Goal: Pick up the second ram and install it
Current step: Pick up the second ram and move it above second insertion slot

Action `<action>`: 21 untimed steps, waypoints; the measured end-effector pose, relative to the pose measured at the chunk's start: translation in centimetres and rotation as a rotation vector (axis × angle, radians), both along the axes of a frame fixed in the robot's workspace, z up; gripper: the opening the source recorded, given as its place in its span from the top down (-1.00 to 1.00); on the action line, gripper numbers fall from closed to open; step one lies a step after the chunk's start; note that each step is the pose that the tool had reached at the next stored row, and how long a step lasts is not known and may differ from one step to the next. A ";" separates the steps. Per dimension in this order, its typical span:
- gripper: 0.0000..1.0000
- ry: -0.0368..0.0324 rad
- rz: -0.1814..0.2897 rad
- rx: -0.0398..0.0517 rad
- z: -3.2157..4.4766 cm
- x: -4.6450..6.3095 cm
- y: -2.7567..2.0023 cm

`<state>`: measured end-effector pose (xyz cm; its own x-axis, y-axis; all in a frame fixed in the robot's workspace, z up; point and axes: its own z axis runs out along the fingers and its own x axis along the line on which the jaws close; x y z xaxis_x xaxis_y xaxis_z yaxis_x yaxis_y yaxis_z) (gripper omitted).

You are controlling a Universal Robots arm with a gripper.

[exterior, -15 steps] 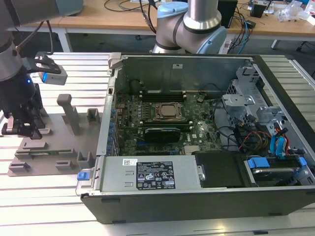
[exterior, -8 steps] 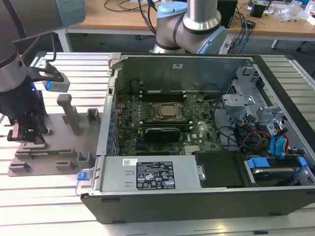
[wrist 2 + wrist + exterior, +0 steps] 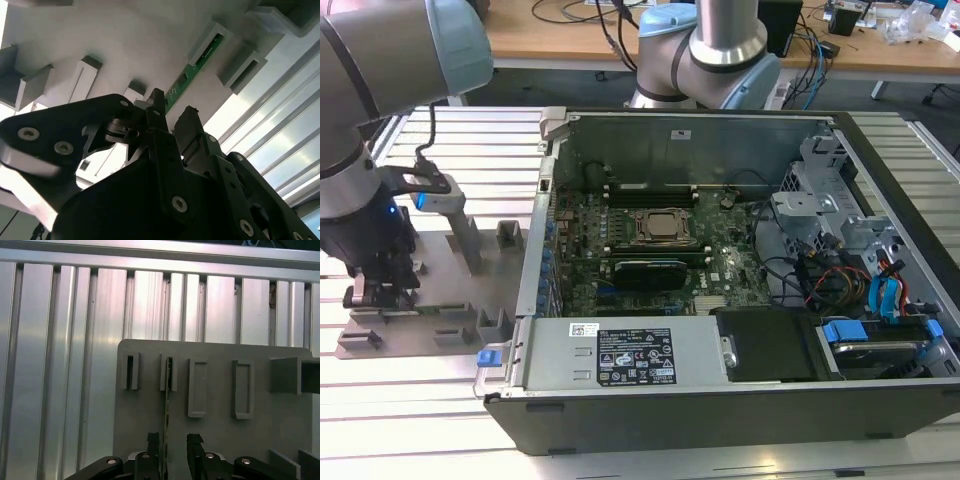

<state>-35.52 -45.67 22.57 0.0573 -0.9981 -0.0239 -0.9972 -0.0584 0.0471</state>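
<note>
Two fingers (image 3: 194, 442) of our gripper (image 3: 173, 445) stand parted, holding nothing, one each side of the ram stick (image 3: 167, 405), which we see on edge in its grey holder (image 3: 215, 440), lengthwise along the gap.

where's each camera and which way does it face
exterior view: off the arm, looks down on open computer case and holder plate; arm, gripper show.
first wrist view: on the wrist, straight down past the fingertips onto the second ram.
second wrist view: on the wrist, slanting along the gripper body.
shared: second ram between open fingers.
</note>
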 end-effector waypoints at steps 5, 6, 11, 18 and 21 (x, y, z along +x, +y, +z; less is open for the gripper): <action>0.28 -0.0001 -0.001 0.0001 -1.69 0.0 -0.36; 0.28 -0.0001 -0.007 0.0001 -1.95 0.0 -0.36; 0.28 0.0000 -0.014 0.0010 -2.56 0.0 -0.36; 0.73 0.0000 -0.014 0.0031 -2.56 0.0 -0.36; 0.73 0.0000 -0.014 0.0042 -2.56 0.0 -0.36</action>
<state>-35.53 -46.03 20.00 0.0429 -0.9987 -0.0280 -0.9979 -0.0442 0.0468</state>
